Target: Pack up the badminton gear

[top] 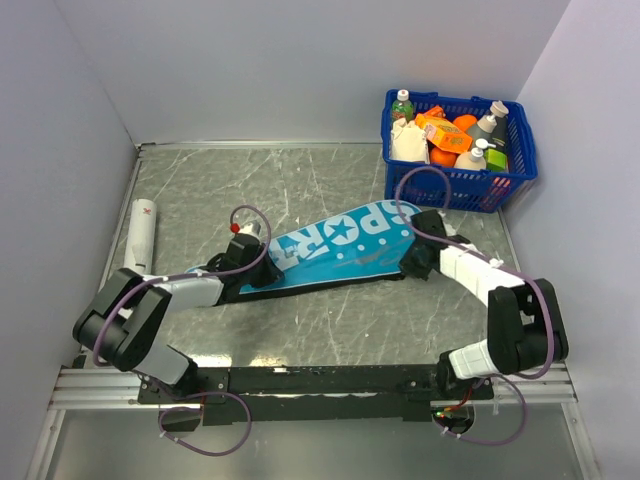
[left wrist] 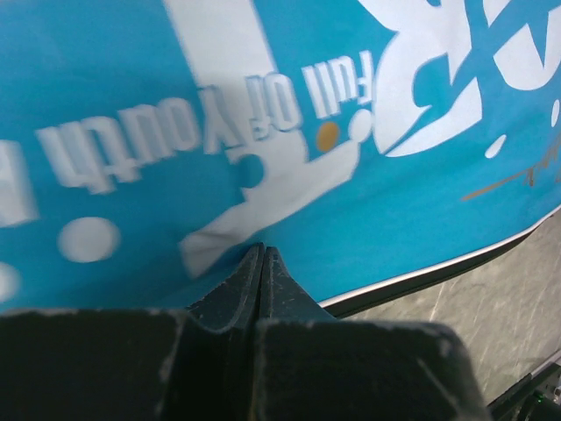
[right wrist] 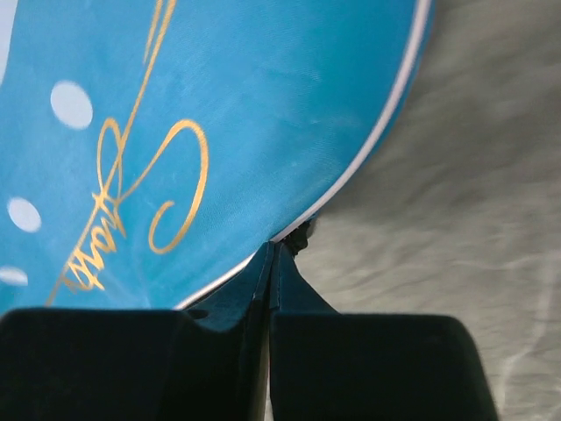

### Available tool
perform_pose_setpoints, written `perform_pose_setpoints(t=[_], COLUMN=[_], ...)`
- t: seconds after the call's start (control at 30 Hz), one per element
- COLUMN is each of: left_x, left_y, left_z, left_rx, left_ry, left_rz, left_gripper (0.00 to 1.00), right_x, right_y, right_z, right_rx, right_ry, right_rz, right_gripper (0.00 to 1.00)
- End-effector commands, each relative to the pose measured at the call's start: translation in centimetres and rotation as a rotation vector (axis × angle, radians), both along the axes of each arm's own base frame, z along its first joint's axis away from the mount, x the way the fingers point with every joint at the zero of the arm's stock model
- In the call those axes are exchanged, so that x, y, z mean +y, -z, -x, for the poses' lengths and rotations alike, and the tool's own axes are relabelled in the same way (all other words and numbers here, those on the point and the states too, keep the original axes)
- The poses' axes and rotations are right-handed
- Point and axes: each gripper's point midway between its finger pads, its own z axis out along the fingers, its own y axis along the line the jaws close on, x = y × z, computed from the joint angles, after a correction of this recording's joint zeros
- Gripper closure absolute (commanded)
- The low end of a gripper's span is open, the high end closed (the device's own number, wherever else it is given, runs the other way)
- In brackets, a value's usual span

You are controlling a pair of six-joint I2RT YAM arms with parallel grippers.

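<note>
The blue bag (top: 340, 245) lettered SPORT lies flat and slanted across the table's middle. It fills the left wrist view (left wrist: 131, 79) and shows in the right wrist view (right wrist: 219, 105). My left gripper (top: 262, 272) is shut, its tips (left wrist: 263, 252) pinched on the bag's puckered fabric at the narrow part. My right gripper (top: 416, 262) is shut on the bag's white-piped rim (right wrist: 273, 246) at the wide end, beside a small black zipper part (right wrist: 301, 235). The white tube with a red mark (top: 139, 235) lies at the far left. No rackets show.
A blue mesh basket (top: 445, 190) with bottles and packets stands at the back right. A small white-and-red thing (top: 244, 230) sits just behind my left wrist; I cannot tell what it is. Grey walls close in the left, back and right.
</note>
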Motion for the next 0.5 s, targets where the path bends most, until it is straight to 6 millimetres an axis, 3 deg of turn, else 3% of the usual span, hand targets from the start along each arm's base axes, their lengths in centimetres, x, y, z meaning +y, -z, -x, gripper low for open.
perform_pose_setpoints(t=[0.0,0.17,0.37,0.47], left_x=[0.6,0.5,0.3,0.1], left_y=[2.0,2.2,2.3,2.2], left_z=[1.4,1.5,1.6,1.5], left_rx=[0.056,0.057,0.059,0.056], left_ry=[0.009,0.016,0.024,0.03], left_rz=[-0.027,-0.022,-0.014,-0.009], left_gripper=[0.99,0.99,0.99,0.99], right_x=[5.0,8.4,10.2,12.7], right_y=[-1.7,-2.8,-3.1,-2.8], right_z=[-1.6,-1.5,-1.7,-1.7], right_rx=[-0.048,-0.062,-0.069,-0.067], right_ry=[-0.108,-0.173,-0.204,-0.243], right_rz=[-0.072,-0.089,-0.1,-0.137], right_gripper=[1.0,1.0,1.0,1.0])
